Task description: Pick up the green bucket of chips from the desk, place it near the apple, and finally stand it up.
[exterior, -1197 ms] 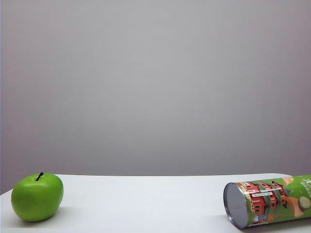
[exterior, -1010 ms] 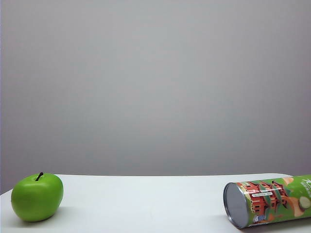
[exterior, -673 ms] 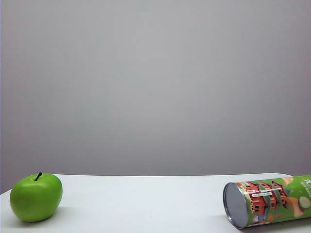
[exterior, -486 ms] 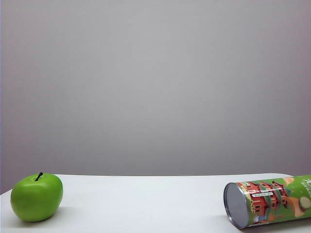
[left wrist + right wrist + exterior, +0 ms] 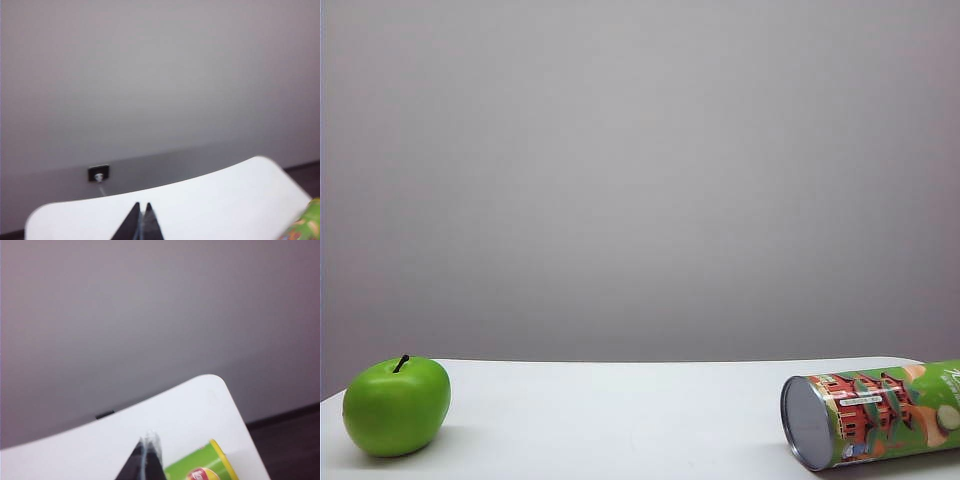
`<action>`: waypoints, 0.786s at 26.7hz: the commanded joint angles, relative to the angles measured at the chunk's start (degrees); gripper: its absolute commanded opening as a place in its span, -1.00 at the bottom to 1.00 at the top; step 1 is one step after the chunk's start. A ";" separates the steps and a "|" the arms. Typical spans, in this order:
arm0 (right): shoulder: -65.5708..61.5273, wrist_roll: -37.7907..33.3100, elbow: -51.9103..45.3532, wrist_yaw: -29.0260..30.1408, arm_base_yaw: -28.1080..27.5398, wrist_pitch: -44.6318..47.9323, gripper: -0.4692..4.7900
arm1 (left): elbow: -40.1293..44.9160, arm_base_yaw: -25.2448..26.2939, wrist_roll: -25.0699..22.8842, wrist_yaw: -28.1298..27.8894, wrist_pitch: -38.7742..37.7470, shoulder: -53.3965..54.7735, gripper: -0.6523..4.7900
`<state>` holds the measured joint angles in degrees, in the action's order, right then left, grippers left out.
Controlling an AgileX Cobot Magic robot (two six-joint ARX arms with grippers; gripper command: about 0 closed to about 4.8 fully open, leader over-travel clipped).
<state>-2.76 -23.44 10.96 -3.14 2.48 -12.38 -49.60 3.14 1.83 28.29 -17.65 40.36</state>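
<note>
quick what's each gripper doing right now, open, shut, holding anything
Left gripper: shut, empty, above the desk.
Right gripper: shut, empty, near the green bucket of chips, not touching it.

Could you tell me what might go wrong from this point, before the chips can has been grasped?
The green bucket of chips lies on its side near the desk edge, so a nudge could roll it off. Both the left gripper and right gripper are shut and must open first. The apple could roll if bumped.

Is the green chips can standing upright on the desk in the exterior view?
No, the green chips can lies on its side on the desk, its silver base facing the camera, far from the apple.
</note>
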 commanded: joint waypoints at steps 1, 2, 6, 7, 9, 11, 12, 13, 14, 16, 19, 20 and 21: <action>-5.40 1.14 2.27 -0.59 -0.04 0.66 -0.84 | -5.51 -2.49 -6.34 0.90 -4.35 5.68 -0.78; -8.09 1.31 3.32 -0.61 0.00 0.85 -0.84 | -7.34 -3.65 -7.15 0.94 -5.38 7.76 -0.78; -25.42 4.20 12.22 -0.13 -0.02 0.79 -0.84 | -14.43 -11.06 -11.93 0.83 -8.90 15.76 -0.78; -28.33 4.20 14.08 -0.04 -0.02 0.76 -0.84 | -15.28 -12.98 -12.55 0.28 -8.92 16.94 -0.78; -37.13 4.20 20.55 1.90 -0.02 0.61 -0.82 | -16.61 -17.88 -15.80 -5.05 -9.16 19.15 -0.78; -42.75 4.24 24.65 3.52 -0.02 2.21 -0.82 | -16.96 -21.44 -18.40 -7.54 -9.27 20.59 -0.78; -44.92 4.39 26.12 3.76 -0.02 3.93 -0.81 | -17.09 -22.93 -18.80 -8.02 -9.33 21.16 -0.78; -47.15 5.79 27.61 4.42 -0.04 6.01 -0.81 | -17.16 -24.72 -19.06 -8.15 -9.29 21.88 -0.78; -48.72 6.14 28.57 5.68 -0.02 7.61 -0.81 | -17.16 -26.05 -19.10 -8.15 -9.29 22.40 -0.78; -52.15 4.59 30.14 8.37 -0.02 11.47 -0.81 | -17.18 -28.02 -19.56 -8.50 -9.31 23.65 -0.78; -57.46 -2.80 32.06 6.82 -0.04 12.57 -0.81 | -17.20 -30.91 -20.13 -11.10 -9.22 25.14 -0.78; -60.06 -4.81 32.81 6.43 -0.07 12.24 -0.81 | -17.27 -32.02 -20.44 -12.07 -9.11 25.77 -0.78; -62.14 -5.86 33.35 6.01 -0.07 11.87 -0.81 | -17.29 -32.98 -20.50 -13.62 -8.79 26.40 -0.78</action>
<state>-62.06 -25.41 43.46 3.88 2.46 -0.08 -66.54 -28.71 -18.04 16.58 -27.24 66.26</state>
